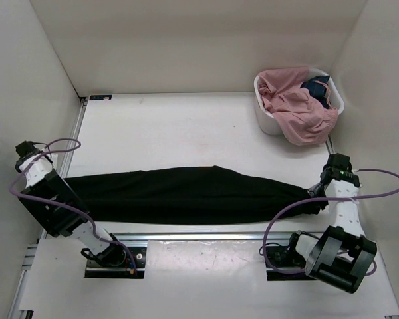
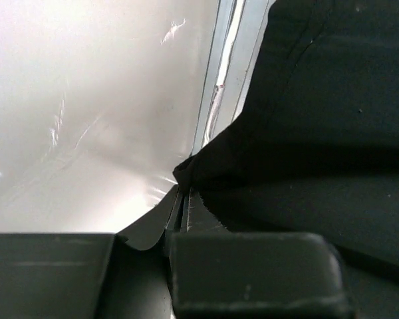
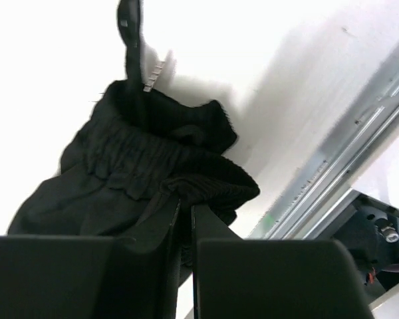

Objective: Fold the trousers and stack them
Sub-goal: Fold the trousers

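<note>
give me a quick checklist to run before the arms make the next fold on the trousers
1. Left claw grips one end of the trousers: ok, a fabric corner is pinched between its fingers.
2. Right claw grips the other end: ok, shut on the gathered waistband.
3. Trousers laid out straight: ok, a long band between the two arms.
4. Room to fold: ok, bare table behind the trousers.
5. Basket out of the way: ok, far right corner, apart from the trousers.
6. All layers caught in each claw: cannot tell.
</note>
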You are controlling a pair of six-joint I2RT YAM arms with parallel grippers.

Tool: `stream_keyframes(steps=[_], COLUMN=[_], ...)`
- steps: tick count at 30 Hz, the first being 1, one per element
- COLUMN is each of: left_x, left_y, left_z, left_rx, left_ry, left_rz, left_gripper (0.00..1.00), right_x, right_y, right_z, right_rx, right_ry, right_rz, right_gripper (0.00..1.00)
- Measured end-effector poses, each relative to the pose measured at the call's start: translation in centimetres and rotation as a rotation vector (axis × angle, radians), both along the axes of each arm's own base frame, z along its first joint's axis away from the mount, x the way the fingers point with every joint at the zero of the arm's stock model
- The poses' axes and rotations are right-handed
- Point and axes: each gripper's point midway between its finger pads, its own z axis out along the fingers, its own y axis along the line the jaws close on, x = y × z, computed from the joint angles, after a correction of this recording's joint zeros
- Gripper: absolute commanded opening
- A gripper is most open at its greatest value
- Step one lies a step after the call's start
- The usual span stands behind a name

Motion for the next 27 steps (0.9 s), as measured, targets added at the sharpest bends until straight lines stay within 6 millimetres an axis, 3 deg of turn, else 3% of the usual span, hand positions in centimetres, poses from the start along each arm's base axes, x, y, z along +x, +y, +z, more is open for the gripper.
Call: stream_keyframes(steps=[5, 7, 10, 14, 15, 17, 19, 21, 27], left_x=[0.3, 1.7, 7.4, 18.2, 20.0, 21.5, 20.5, 17.8, 7.6], left_y=[-0.4, -0.3, 0.3, 0.0, -0.6, -1.6, -2.1, -2.3, -1.3], left_z=[-0.7, -0.4, 2.3, 9.5, 11.5, 14.2, 14.9, 13.8, 6.4], left_rx=[-0.043, -0.059, -0.046, 0.022, 0.044, 0.078, 0.087, 0.073, -0.034], left_ry=[0.033, 0.041, -0.024, -0.254, -0.312, -0.385, -0.396, -0.355, -0.113], left_rz=[-0.017, -0.035, -0.088, -0.185, -0.21, -0.24, -0.238, -0.216, -0.092], left_gripper=[0.14, 0.14, 0.14, 0.14, 0.14, 0.14, 0.14, 0.14, 0.14], right_x=[0.3, 0.7, 3.9, 11.8, 13.2, 14.5, 14.4, 13.5, 9.0], right_y=[0.1, 0.1, -0.4, -1.4, -1.6, -1.9, -2.0, -2.0, -1.6], right_z=[-0.3, -0.2, 1.7, 6.7, 7.9, 9.6, 10.1, 9.4, 5.3], right_rx=[0.02, 0.036, 0.072, 0.091, 0.084, 0.063, 0.055, 0.056, 0.098], right_ry=[0.026, 0.045, 0.039, -0.11, -0.151, -0.208, -0.224, -0.214, -0.091], right_rz=[0.015, 0.019, 0.031, 0.076, 0.088, 0.095, 0.094, 0.087, 0.046], right_gripper=[0.0, 0.0, 0.0, 0.0, 0.0, 0.0, 0.0, 0.0, 0.0])
